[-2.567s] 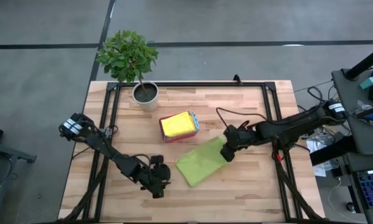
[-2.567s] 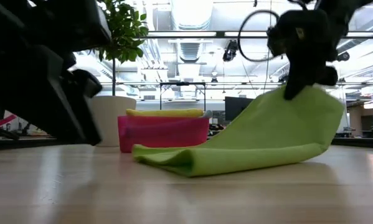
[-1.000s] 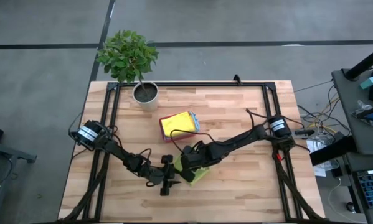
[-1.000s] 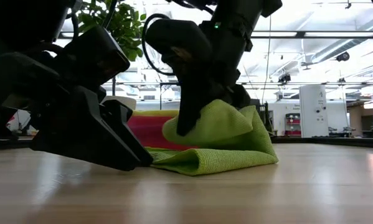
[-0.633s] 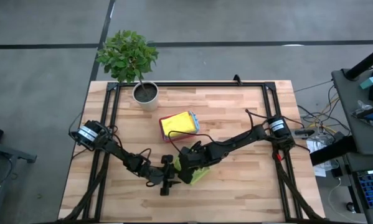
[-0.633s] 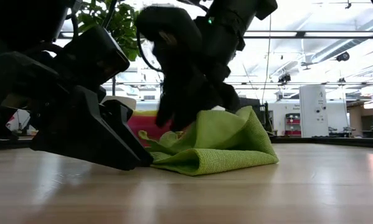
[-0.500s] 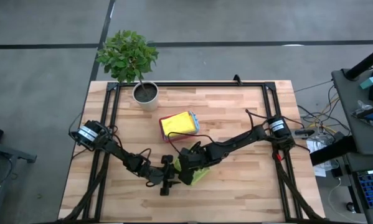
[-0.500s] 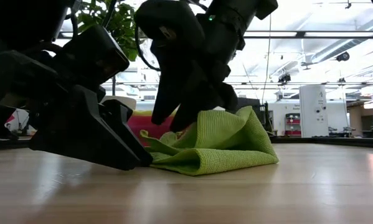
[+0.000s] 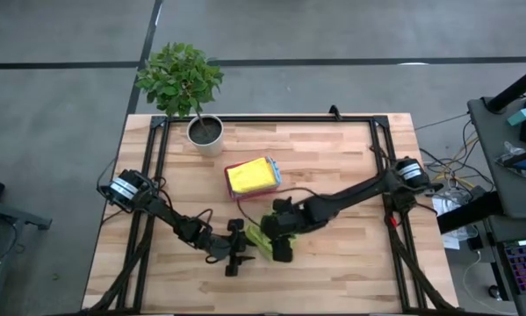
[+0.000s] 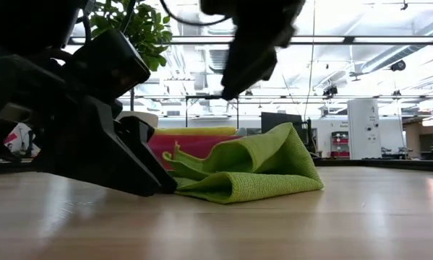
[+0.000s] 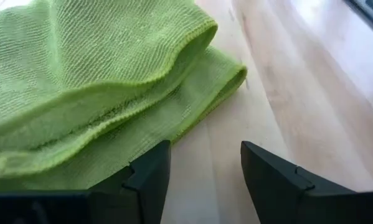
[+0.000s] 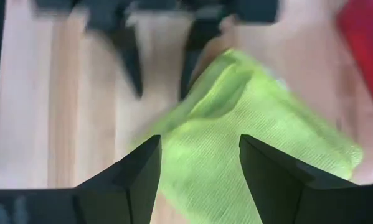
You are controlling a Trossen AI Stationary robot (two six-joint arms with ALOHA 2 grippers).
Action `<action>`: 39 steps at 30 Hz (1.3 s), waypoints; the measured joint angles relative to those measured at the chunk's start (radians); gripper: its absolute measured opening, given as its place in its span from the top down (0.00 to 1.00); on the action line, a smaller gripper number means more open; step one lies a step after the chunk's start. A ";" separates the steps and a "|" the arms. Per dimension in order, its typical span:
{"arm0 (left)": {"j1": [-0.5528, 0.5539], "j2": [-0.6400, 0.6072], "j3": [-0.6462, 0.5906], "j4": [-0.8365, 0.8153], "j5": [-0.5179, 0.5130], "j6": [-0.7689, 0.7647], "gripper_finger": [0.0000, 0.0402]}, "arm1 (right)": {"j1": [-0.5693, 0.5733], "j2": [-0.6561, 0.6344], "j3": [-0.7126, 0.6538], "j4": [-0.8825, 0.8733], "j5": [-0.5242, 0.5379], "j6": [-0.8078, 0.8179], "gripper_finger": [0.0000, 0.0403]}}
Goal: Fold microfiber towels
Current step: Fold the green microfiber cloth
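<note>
Now the right hand has let go, fingers apart, lifted above the lime towel.

Right gripper now off the folded lime green towel, fingers apart, lifted above it.

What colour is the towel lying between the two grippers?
Lime green towel; the low view shows it best.

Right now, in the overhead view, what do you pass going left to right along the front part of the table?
Left gripper, open → lime green towel → right gripper, open, just above the towel.
</note>
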 joint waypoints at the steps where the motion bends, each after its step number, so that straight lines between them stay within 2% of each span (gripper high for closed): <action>1: 0.000 -0.001 -0.001 0.008 0.006 0.000 0.55 | 0.015 -0.003 -0.008 -0.007 0.000 -0.035 0.49; 5: 0.000 -0.006 -0.013 0.059 0.014 0.001 0.55 | 0.085 -0.001 -0.045 -0.021 0.014 -0.159 0.49; 11: 0.002 -0.006 -0.017 0.052 0.014 0.000 0.55 | 0.148 0.002 -0.088 0.007 0.180 -0.353 0.49; 16: 0.002 -0.006 -0.018 0.051 0.014 -0.001 0.55 | 0.143 0.002 -0.134 0.121 0.182 -0.439 0.49; 27: 0.011 -0.005 -0.024 0.046 0.011 0.000 0.55 | 0.105 0.044 -0.239 0.280 0.120 -0.451 0.50; 31: 0.012 -0.005 -0.027 0.044 0.011 0.000 0.55 | 0.098 0.047 -0.238 0.299 0.121 -0.455 0.59; 39: 0.013 -0.004 -0.028 0.045 0.011 -0.001 0.55 | 0.087 0.038 -0.228 0.321 0.123 -0.405 0.92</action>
